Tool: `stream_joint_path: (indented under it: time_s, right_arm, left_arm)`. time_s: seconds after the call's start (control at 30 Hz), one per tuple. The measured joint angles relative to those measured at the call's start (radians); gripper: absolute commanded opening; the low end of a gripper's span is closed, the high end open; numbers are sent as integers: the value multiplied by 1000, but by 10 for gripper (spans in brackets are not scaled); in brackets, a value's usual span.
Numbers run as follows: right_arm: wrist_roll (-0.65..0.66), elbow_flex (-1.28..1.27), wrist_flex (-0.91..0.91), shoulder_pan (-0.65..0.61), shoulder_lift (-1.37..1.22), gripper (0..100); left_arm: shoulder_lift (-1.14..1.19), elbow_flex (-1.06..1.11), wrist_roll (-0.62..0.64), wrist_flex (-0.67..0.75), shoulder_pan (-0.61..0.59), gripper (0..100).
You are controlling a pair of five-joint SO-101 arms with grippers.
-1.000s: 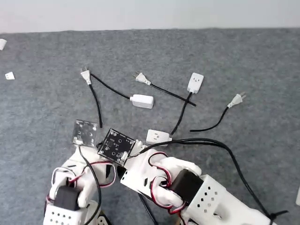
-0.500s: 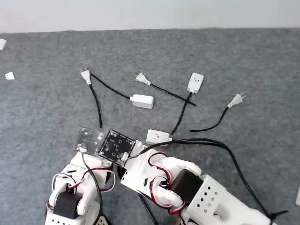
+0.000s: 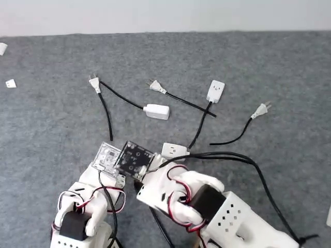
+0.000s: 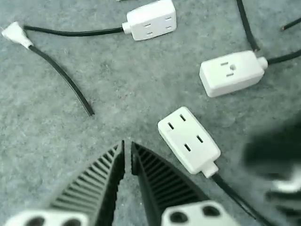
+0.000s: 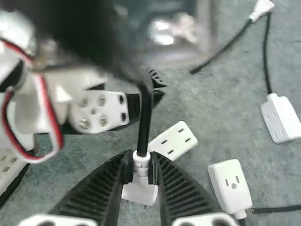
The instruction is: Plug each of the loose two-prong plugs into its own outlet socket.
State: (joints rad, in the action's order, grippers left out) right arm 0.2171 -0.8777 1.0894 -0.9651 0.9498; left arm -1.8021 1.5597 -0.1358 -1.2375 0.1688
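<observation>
Grey carpet (image 3: 51, 124) is covering the table under two white robot arms that are sitting side by side at the near edge. Closest in, the right gripper (image 5: 141, 157) is clamping its black ribbed fingers on a white two-prong plug (image 5: 139, 192), whose black cord is running up and away between the fingers. The left gripper (image 4: 127, 146) is hanging low over bare carpet with its fingers almost together, leaving only a slit and holding nothing.

Just beyond both grippers, the near socket (image 3: 174, 150) is lying flat on the carpet with its slots facing up, close beside the left gripper's tips. Farther out, the middle socket (image 3: 156, 111) is lying on its side, a black cord joining it to the left loose plug (image 3: 94, 82). To its right, the far socket (image 3: 215, 91) is resting face up, with cords crossing just below it. Between those two, the centre loose plug (image 3: 156, 86) is lying unplugged. Well off to the right, the right loose plug (image 3: 261, 109) is lying alone at the end of a curved cord.
</observation>
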Motion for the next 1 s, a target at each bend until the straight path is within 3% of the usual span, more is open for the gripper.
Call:
stream_joint_path:
  time_s: [0.13, 0.37, 0.63, 0.8, 1.0]
  right_arm:
    - [0, 2, 15, 41, 0, 8]
    - [0, 35, 34, 48, 92, 7]
    - [12, 35, 35, 48, 183, 7]
    - [12, 35, 35, 34, 183, 7]
    - [14, 35, 37, 23, 186, 7]
  left_arm:
    - [0, 0, 75, 57, -97, 21]
    - [12, 0, 95, 63, -97, 22]
    - [344, -8, 97, 183, -48, 19]
    - [549, -46, -38, 204, 52, 19]
    - [516, -52, -157, 137, 129, 18]
